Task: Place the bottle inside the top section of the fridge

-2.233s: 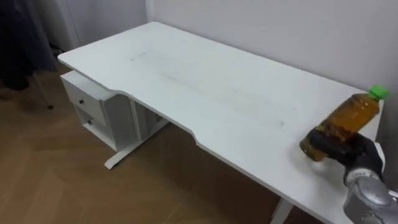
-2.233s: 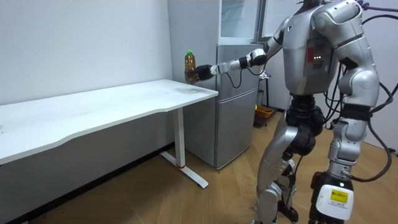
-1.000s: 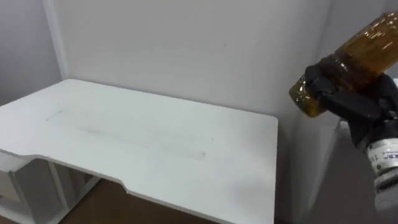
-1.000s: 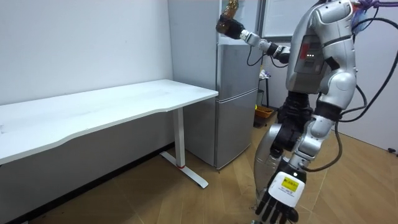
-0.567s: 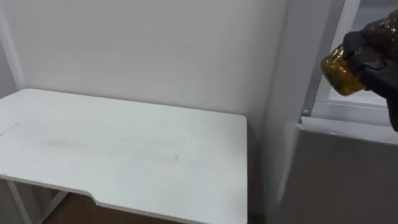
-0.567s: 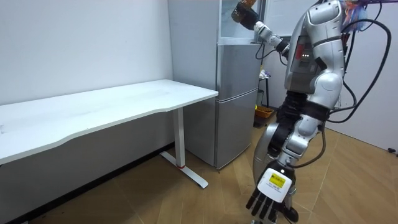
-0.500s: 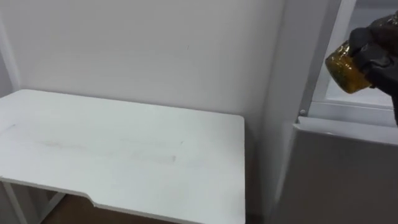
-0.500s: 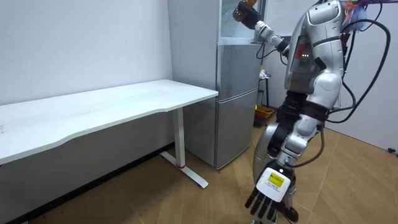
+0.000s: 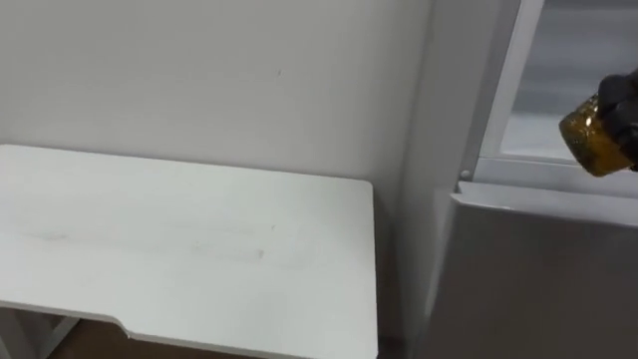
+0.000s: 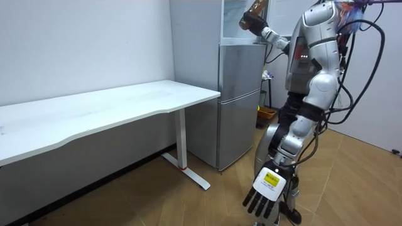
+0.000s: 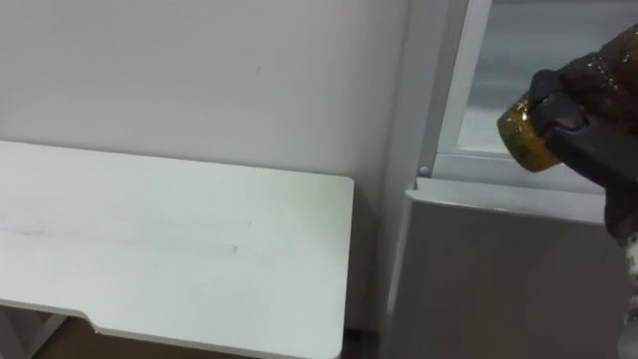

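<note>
Gripping the bottle [image 11: 520,130] base-first at two o'clock, your right robot hand [image 11: 590,150] holds it level with the upper fridge [image 11: 465,70] opening, likely so it slides straight in. Your left robot hand [image 10: 262,199] hangs loose-fingered at five o'clock in the room view.

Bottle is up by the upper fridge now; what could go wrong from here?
The bottle is tilted in the right hand, base leading, so it could tip over when set down. Its base sits close to the ledge of the upper fridge; it may clip that edge going in.
</note>
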{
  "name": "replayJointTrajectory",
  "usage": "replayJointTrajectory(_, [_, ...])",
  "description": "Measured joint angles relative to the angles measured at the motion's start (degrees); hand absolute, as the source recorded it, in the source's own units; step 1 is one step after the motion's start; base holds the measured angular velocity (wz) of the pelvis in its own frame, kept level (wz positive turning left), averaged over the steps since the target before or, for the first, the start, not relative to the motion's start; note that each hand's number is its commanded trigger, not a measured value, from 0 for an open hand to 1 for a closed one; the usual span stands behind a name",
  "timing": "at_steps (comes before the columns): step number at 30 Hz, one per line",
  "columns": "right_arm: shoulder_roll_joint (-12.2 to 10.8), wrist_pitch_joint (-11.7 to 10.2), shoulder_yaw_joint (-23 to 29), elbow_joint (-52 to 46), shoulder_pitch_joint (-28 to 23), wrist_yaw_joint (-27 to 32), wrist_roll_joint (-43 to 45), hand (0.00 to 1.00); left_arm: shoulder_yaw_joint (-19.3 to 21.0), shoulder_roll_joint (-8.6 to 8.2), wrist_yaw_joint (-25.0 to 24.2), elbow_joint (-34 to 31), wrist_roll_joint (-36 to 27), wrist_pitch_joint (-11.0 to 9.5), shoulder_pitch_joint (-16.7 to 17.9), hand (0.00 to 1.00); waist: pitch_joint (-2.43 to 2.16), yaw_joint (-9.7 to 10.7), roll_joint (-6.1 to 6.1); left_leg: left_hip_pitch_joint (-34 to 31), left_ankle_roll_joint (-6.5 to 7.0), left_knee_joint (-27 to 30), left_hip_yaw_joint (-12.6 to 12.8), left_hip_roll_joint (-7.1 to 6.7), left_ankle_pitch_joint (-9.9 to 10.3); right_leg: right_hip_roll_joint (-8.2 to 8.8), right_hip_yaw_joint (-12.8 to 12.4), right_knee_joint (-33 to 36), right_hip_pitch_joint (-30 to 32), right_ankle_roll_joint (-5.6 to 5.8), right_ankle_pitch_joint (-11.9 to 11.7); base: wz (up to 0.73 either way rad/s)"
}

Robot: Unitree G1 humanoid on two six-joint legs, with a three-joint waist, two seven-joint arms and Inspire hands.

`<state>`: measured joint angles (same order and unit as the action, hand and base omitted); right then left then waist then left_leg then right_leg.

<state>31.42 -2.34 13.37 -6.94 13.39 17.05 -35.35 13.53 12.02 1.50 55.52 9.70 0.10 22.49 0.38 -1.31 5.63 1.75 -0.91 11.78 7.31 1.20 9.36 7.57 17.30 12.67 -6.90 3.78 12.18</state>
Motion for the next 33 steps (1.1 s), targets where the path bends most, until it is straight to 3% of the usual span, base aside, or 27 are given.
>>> replayJointTrajectory(3, [0.0,1.5,0.0,3.6,0.0,1.6,0.3,1.00,0.0,0.01,0.0,0.0,0.0,0.7,0.0,0.00,-0.14,-0.1,0.95,-0.2,-0.01,0.1,0.0,0.04,0.1,-0.01,0.0,0.1,0.2,0.00,0.0,0.00])
replayJointTrajectory(7, [0.7,2.5,0.6,7.1,0.0,3.2,1.3,1.00,0.3,-0.03,0.0,0.0,0.0,0.9,0.3,0.00,-0.19,-0.6,1.17,-0.5,-0.03,1.2,-0.1,0.15,0.8,-0.05,0.1,0.2,0.5,0.02,0.0,0.00])
replayJointTrajectory(10, [2.6,2.7,0.9,10.7,1.0,3.9,-0.5,1.00,2.1,0.05,0.1,0.0,0.0,0.9,0.5,0.00,-0.15,-0.9,1.42,-0.6,0.04,1.4,-0.2,0.13,0.9,0.01,0.2,0.6,0.4,0.02,0.0,0.00])
replayJointTrajectory(13, [4.2,3.3,0.9,16.0,4.2,5.5,-2.7,1.00,2.2,0.28,0.3,0.0,-0.1,1.2,0.7,0.00,0.03,-1.3,1.78,-0.4,0.04,1.4,-0.1,0.14,0.9,0.04,0.1,0.9,0.3,0.03,0.0,0.00])
replayJointTrajectory(21, [7.2,5.0,0.9,28.0,10.2,7.2,-2.6,1.00,4.1,0.27,-0.6,-0.2,0.1,2.1,1.0,0.00,-0.18,-2.5,2.40,-0.7,0.04,1.7,-0.2,0.15,0.9,0.03,0.3,0.9,0.4,0.04,0.0,0.00])
replayJointTrajectory(25, [7.5,5.1,0.2,32.3,12.9,7.3,-2.5,1.00,4.5,0.38,-0.7,-0.2,0.0,2.2,1.1,0.00,-0.25,-2.7,2.58,-1.1,0.05,1.9,-0.4,0.15,0.9,0.01,0.6,1.0,0.5,0.04,0.0,0.03])
replayJointTrajectory(29, [9.8,7.2,-3.5,38.2,16.4,6.8,-2.5,1.00,4.5,0.65,-0.7,-0.5,-0.1,2.4,2.2,0.00,-0.52,-2.5,2.77,-1.5,0.04,2.2,-1.2,0.13,0.9,0.00,1.4,0.9,0.6,0.04,0.0,0.09])
replayJointTrajectory(33, [10.0,8.5,-3.8,40.5,18.6,6.4,-2.4,1.00,4.5,0.70,-1.1,-0.5,0.0,3.3,2.8,0.00,-0.73,-2.6,2.80,-2.7,0.04,3.1,-2.1,0.13,0.9,-0.05,2.5,1.0,1.2,0.04,0.0,0.11])
